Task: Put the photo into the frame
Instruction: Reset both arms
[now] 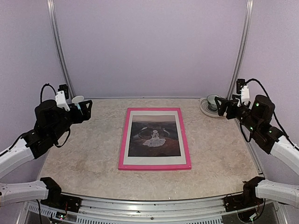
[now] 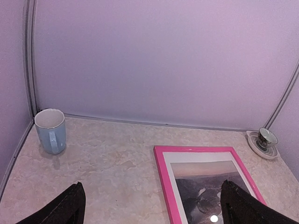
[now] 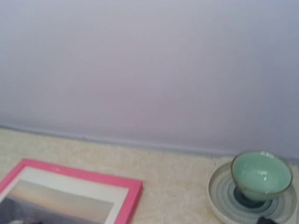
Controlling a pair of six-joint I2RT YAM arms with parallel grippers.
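The photo (image 1: 154,136) lies in the frame (image 1: 122,140); a careless swing from here could knock the cup (image 3: 259,173) or the mug (image 2: 50,130).
Your left gripper (image 1: 83,108) hangs spread wide and empty near the mug; your right gripper (image 1: 221,106) hovers by the cup, touching nothing, also spread wide; the frame lies flat mid-way across the desk (image 1: 70,154).

Overhead view looks down on the whole table (image 1: 219,158) from its near edge. Both wrist views sit low, facing the back wall (image 2: 163,60); all three share the far edge of the frame (image 1: 124,140).
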